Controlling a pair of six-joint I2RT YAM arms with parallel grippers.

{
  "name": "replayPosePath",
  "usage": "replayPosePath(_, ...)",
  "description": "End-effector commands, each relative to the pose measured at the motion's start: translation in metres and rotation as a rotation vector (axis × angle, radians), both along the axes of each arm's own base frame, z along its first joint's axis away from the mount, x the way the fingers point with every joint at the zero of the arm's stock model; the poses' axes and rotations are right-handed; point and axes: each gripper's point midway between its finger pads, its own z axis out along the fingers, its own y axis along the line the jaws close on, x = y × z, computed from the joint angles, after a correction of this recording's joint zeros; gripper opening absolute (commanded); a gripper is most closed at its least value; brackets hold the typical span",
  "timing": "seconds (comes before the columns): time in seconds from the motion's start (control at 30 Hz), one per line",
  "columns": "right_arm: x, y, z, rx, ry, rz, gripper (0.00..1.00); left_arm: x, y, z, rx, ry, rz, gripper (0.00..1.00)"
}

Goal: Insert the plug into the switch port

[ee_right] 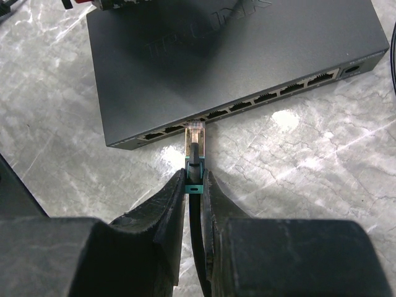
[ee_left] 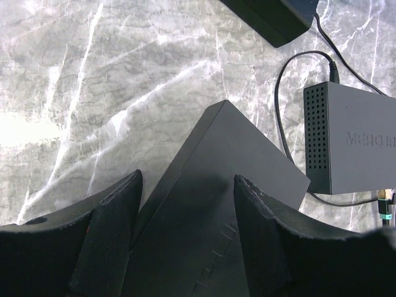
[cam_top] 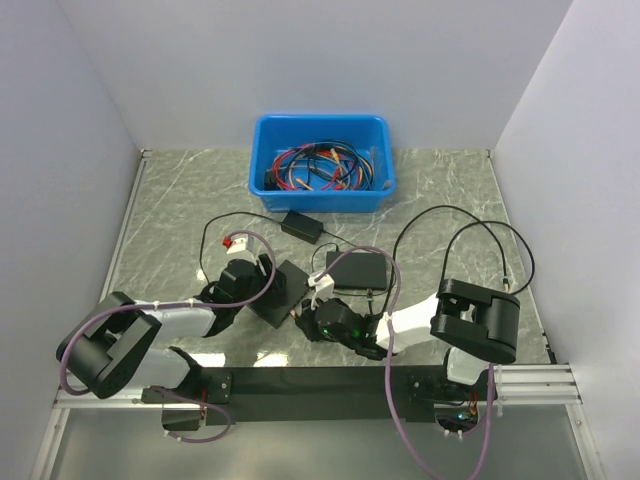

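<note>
The left claw [ee_left: 185,182] stands spread above the flat black plastic network switch [ee_left: 219,148], one finger over each side of its lid. I cannot tell whether the pads press on it. For this step they should: the casing looks light and would likely slide back under a push, so it needs bracing from above or behind.

The row of ports [ee_right: 266,96] on the switch faces the right arm. The small plug [ee_right: 195,151] has a pale clear tip and a green collar and ends a thin black cable. It sits with its tip at the mouth of a port near the left end of that row, and it does not look seated yet. The right claw [ee_right: 193,182] is pinching it at the collar, jaws pressed close.

To finish well, hold the plug level and square to the switch face. Drive it straight along its own axis without twisting, and stop if the tip catches on the port's edge.

The bench [cam_top: 180,200] is grey-green, marble-patterned and smooth-looking, with plain white walls on three sides. At the back centre stands a blue plastic bin [cam_top: 320,200] of tangled cables. A small black brick-shaped adapter [cam_top: 300,224] lies just in front of the bin. A dark grey vented box [ee_left: 352,136] lies just right of the switch.
</note>
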Motion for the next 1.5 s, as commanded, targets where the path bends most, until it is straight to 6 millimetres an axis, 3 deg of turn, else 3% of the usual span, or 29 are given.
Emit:
replayPosePath(0.0, 0.016, 0.037, 0.061, 0.177, -0.081, -0.014, 0.00, -0.032, -0.021, -0.020, -0.032, 0.111, -0.130, 0.66)
replayPosePath(0.47, 0.030, 0.037, 0.093, 0.164, -0.191, -0.037, 0.00, -0.034, -0.022, -0.024, -0.023, 0.114, -0.137, 0.66)
replayPosePath(0.67, 0.026, 0.043, 0.099, 0.171, -0.232, 0.013, 0.00, -0.036, -0.023, -0.028, -0.016, 0.121, -0.146, 0.65)
replayPosePath(1.0, 0.008, 0.059, 0.081, 0.154, -0.237, 0.106, 0.00, -0.035, -0.024, -0.026, -0.019, 0.116, -0.147, 0.65)
replayPosePath(1.23, 0.015, 0.055, 0.057, 0.085, -0.228, 0.074, 0.00, -0.040, -0.023, -0.029, -0.029, 0.123, -0.159, 0.65)
replayPosePath(1.47, 0.020, 0.058, 0.045, 0.040, -0.230, 0.072, 0.00, -0.046, -0.025, -0.037, -0.035, 0.143, -0.179, 0.65)
